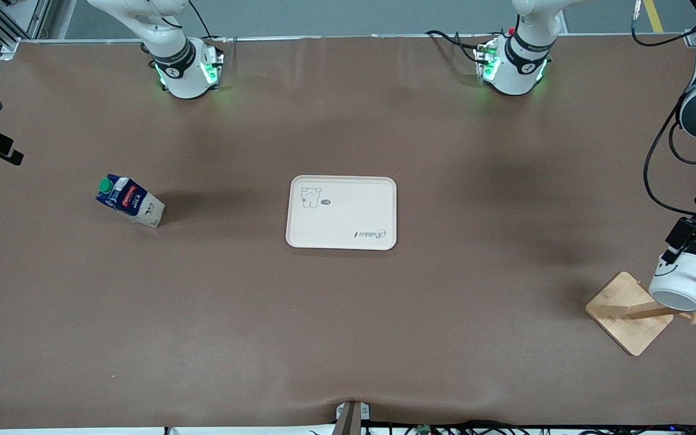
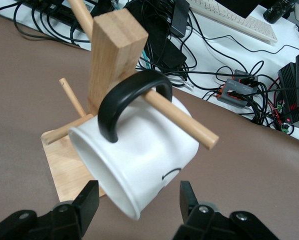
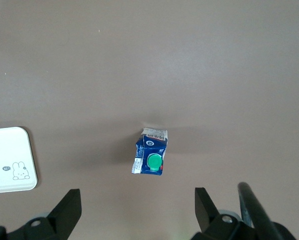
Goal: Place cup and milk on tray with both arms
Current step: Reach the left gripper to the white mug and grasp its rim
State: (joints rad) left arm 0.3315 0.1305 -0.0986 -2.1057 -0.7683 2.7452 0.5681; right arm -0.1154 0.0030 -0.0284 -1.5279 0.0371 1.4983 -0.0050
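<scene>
Front view: tray (image 1: 342,212) reads "Rabbit". Left gripper (image 2: 137,205) jaws spread beside cup (image 2: 139,160); right gripper (image 3: 134,206) jaws spread above milk (image 3: 150,158).

- On the tray (image 1: 348,220) you can read cursive "Rabbit", upside down in the front view.
- The milk (image 1: 129,201) carries a red label whose lettering you cannot make out.

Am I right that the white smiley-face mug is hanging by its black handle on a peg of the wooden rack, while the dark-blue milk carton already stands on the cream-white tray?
Not quite. The white smiley-face mug does hang by its handle on the wooden rack peg, but the dark-blue milk carton stands on the bare table toward the right arm's end, apart from the cream-white tray, as the front view shows.
</scene>
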